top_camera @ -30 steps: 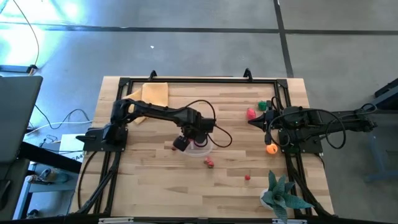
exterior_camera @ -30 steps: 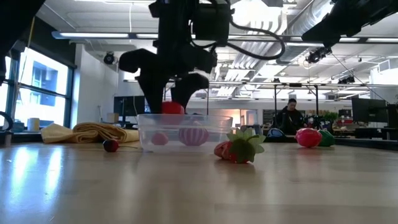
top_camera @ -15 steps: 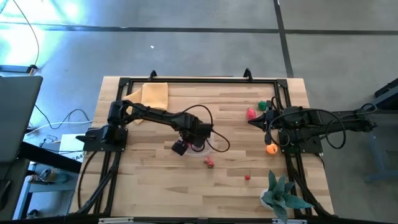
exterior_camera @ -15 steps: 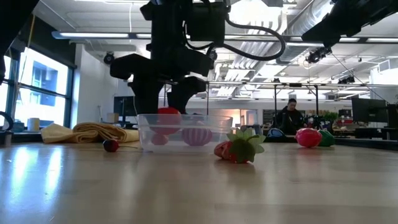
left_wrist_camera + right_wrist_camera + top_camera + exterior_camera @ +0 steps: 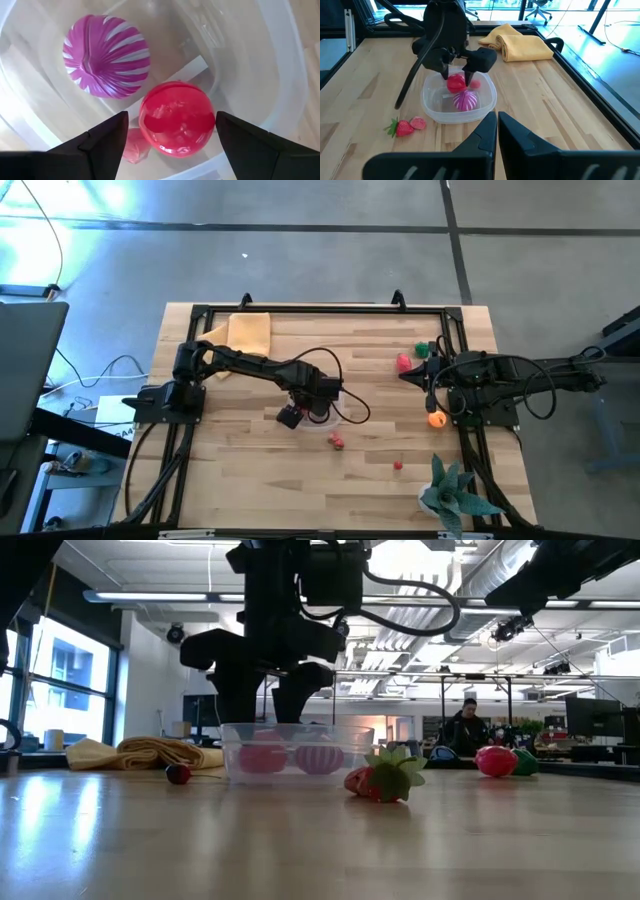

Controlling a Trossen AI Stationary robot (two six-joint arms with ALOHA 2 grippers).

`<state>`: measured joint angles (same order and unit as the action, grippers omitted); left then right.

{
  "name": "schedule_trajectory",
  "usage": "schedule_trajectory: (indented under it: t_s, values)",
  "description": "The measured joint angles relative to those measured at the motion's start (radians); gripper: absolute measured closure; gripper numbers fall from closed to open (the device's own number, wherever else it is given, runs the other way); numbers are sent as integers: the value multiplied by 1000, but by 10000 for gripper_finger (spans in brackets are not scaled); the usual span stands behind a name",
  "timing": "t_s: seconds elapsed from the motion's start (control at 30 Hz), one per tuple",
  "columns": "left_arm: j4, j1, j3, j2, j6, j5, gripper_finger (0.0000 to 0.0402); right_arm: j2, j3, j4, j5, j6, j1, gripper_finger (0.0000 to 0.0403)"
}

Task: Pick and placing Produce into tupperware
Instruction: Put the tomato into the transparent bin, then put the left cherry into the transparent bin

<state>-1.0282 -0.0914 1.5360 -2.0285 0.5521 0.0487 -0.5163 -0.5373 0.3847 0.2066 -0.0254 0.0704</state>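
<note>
Release step, by the look of it: left hand (image 5: 270,690) poised just above the tupperware (image 5: 296,752) near the middle of the bench (image 5: 250,470), fingers (image 5: 102,137) spread wide, gripping nothing. Between them, lying on the tub floor, a glossy red ball (image 5: 177,119); apparently clear of both fingers, though contact at the sides cannot be ruled out. Beside it in the tub, a purple-and-white striped piece (image 5: 106,62) and a small pink piece (image 5: 135,152), partly hidden under the red one.

Right hand (image 5: 497,125) parked by the right edge of the bench, fingers nearly pressed together with only a thin gap, holding nothing.

Still outside the tub: a strawberry (image 5: 385,779) and a pink piece just beside it on the near side, a small dark red piece (image 5: 178,774) just left of the tub, a tiny red one (image 5: 397,465) toward the near right, a red (image 5: 403,363) and a green piece (image 5: 422,350) by the far right edge, and an orange one (image 5: 435,419) at the right edge.

Next move, likely: straight lift out of the tub without catching the rim, then a swing to the closest loose piece, probably the small dark red one, with fingers kept wide for the approach.
</note>
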Motion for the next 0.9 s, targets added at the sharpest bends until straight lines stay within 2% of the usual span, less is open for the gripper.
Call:
schedule_trajectory:
  t_s: [0.23,0.4,0.67,0.9]
  values:
    - [-24,0,10,17,0,18,110,0,0,0,0,0,0,394]
    - [-95,1,26,93,-46,68,110,-1,0,0,0,0,0,394]
    - [-221,29,24,209,-343,165,110,0,0,0,0,0,0,394]
    - [-289,123,-21,241,-587,288,110,0,0,1,0,0,0,394]
